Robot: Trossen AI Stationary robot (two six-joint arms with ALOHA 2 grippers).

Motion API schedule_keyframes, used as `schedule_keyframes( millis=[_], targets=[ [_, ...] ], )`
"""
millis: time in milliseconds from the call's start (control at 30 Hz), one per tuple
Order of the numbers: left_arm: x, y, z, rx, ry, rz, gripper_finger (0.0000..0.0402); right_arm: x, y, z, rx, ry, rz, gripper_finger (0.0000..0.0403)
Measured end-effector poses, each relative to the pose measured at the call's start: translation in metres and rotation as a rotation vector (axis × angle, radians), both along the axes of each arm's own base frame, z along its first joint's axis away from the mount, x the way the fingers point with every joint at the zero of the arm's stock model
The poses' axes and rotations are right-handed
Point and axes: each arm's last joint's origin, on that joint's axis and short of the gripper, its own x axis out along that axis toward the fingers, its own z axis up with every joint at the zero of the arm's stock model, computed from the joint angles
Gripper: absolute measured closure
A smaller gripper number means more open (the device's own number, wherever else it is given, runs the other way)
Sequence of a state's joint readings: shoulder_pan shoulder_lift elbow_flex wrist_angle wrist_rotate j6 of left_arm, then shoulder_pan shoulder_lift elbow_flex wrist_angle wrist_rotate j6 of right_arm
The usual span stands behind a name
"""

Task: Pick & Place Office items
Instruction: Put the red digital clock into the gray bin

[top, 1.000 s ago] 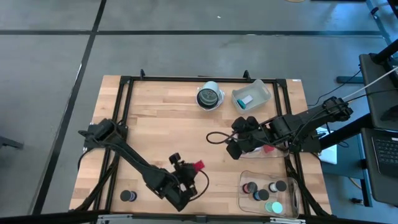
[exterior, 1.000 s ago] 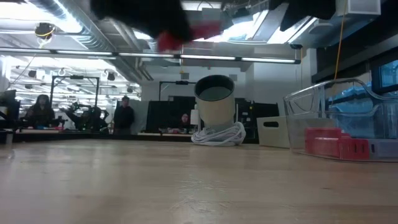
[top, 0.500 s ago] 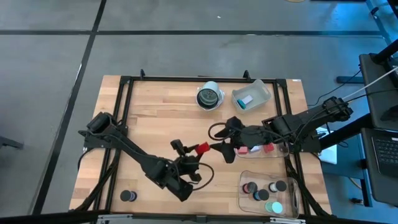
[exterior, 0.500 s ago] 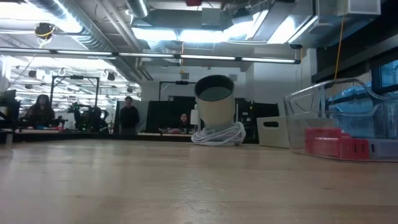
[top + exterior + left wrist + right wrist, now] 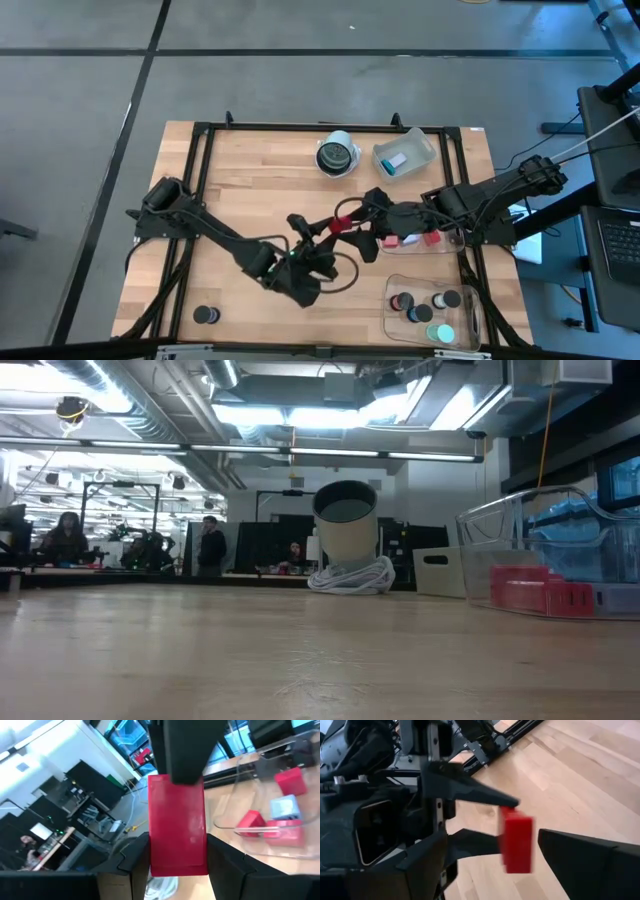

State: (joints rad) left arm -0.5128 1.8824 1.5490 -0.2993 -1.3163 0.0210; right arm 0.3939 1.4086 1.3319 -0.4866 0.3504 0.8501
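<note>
A red block (image 5: 341, 223) is hanging in the air over the middle of the table (image 5: 250, 190), well clear of the wood, pinched between the two fingers of the left gripper (image 5: 335, 224). The left wrist view shows the block (image 5: 177, 825) clamped at its near end, its far end free, with a dark finger (image 5: 185, 750) of the other arm across that far end. This looks like a handover: the block is being offered end-first so the other arm has bare surface to take.

The right gripper (image 5: 349, 221) is meeting it from the 3 o'clock side. In the right wrist view its own fingers (image 5: 585, 857) are standing spread on either side of the block (image 5: 517, 845), not yet pressed onto it as far as can be judged. The left arm is reaching in from the table's 9 o'clock edge, the right from the 3 o'clock edge.

Further out, a clear bin (image 5: 432, 240) at 3 o'clock is holding other red blocks, probably where this one is headed. A second bin (image 5: 400, 320) at 5 o'clock is holding round discs and a teal piece (image 5: 440, 333); a third bin (image 5: 420, 145) at 1 o'clock holds a pale blue rectangle (image 5: 396, 161). One black disc (image 5: 205, 315) is lying loose at 7 o'clock, and a round bowl-like thing (image 5: 337, 155) is sitting at 12 o'clock.
</note>
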Motion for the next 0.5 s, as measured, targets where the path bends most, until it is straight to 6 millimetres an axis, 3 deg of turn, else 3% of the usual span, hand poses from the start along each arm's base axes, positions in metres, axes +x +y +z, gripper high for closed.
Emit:
schedule_keyframes(
  millis=[233,500],
  targets=[
    [0.0105,0.0108,0.0061,0.020,0.014,-0.011,0.0245,-0.0002,-0.0002,-0.0005,-0.026,0.005,0.013,0.0105],
    [0.0094,0.0081,0.0064,0.020,0.012,-0.017,0.0240,-0.0021,-0.0025,-0.0039,-0.060,0.042,-0.013,0.0203]
  ],
)
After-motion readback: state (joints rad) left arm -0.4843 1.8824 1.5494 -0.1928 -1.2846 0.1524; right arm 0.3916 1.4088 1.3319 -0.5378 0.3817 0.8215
